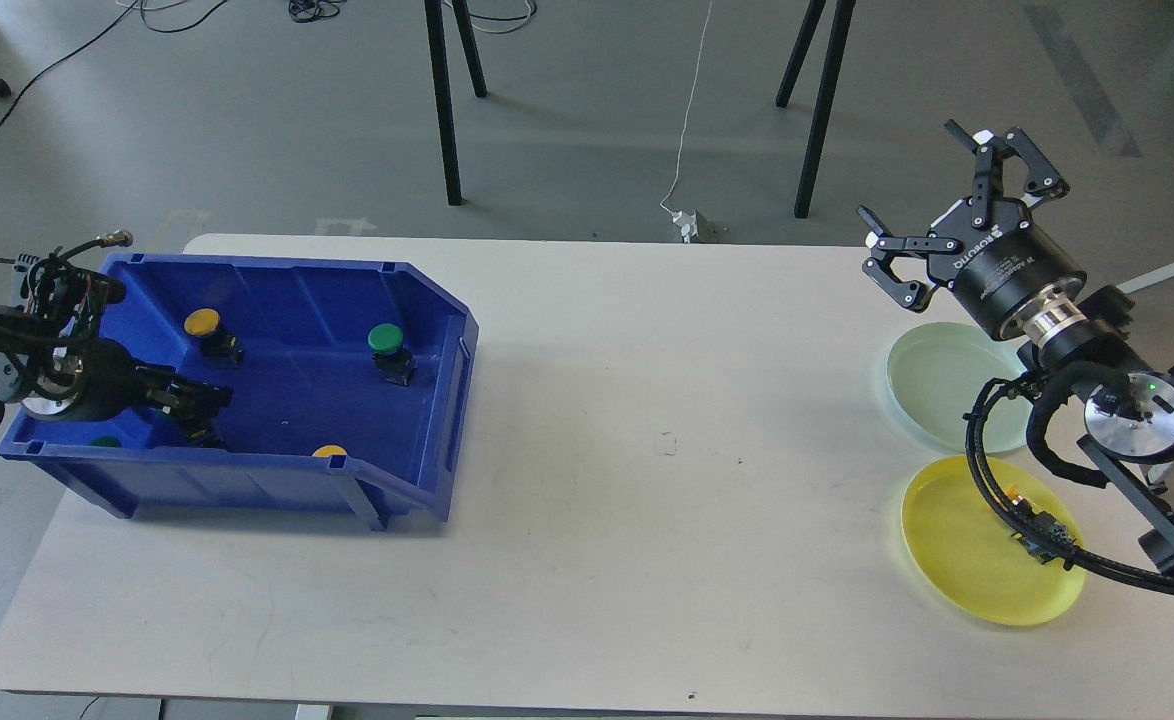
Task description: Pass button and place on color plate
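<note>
Buttons sit inside the blue bin (347, 300) on the left of the white table (587, 520), and a yellow one lies on the yellow plate, partly behind a cable; the green plate looks bare. Nearest the front edge, on the right, the yellow plate (957, 560) lies close to the table's right end, with a black cable of the right arm crossing over its right part. Just beyond it is the pale green plate (932, 385), the two near each other but apart. On the left, the bin's low front wall half hides a yellow button (329, 451) and, near the left corner, a sliver of something green (104, 441). Deeper in the bin, a green button (387, 345) stands toward the right wall and a second yellow one (204, 326) toward the back left, well apart from each other. The left gripper (197, 400) reaches over the bin's left rim and down near its floor; it is dark and I cannot tell how its fingers stand. The right gripper (937, 200) hangs above the table's far right corner, fingers spread wide and holding nothing. Between bin and plates the tabletop stretches open. Past the far edge stand black stand legs (447, 110) and a white cable (687, 120) on the grey floor.
</note>
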Action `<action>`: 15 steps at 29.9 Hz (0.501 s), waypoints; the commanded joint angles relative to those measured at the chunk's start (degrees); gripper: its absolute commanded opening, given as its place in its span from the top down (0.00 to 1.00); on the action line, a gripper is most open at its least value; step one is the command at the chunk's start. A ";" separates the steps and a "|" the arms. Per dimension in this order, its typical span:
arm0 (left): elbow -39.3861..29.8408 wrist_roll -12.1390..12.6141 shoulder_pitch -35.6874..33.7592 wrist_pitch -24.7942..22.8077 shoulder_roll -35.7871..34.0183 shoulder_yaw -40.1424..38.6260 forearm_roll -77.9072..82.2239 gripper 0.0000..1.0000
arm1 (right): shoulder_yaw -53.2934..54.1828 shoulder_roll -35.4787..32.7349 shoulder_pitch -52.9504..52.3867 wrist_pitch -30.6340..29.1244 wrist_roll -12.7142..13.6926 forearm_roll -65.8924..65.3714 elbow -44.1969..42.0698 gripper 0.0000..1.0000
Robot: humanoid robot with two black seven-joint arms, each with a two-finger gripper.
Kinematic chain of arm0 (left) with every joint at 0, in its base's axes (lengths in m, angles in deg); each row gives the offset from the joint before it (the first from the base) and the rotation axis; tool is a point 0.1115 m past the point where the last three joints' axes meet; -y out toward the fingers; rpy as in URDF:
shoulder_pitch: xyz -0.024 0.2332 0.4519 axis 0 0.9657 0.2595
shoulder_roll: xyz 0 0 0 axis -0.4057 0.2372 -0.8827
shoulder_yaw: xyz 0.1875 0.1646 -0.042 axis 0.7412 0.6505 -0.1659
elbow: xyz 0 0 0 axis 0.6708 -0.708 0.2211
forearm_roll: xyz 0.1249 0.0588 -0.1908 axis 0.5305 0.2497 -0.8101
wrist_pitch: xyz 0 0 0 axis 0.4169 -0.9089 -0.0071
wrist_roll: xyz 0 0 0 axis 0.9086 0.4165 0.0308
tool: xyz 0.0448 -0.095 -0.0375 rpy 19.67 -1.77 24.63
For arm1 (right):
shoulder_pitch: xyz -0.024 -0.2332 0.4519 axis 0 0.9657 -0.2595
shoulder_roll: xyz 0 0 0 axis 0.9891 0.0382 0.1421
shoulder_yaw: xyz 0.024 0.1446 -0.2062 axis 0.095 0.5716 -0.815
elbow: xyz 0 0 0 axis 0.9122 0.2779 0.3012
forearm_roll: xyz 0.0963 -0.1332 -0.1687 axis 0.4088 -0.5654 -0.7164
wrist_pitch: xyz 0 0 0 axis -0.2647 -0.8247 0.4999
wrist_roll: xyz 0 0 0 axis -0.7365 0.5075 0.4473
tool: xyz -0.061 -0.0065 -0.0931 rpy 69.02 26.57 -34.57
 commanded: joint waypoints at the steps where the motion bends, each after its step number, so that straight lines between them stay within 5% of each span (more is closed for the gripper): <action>1: -0.01 0.00 -0.08 -0.08 0.00 0.00 -0.11 0.24 | 0.06 0.00 0.08 0.00 -0.01 0.05 -0.01 0.01; 15: 2.54 0.00 0.45 -0.17 0.17 0.09 2.97 0.25 | 0.15 0.00 0.69 0.00 -0.09 0.05 -0.01 0.01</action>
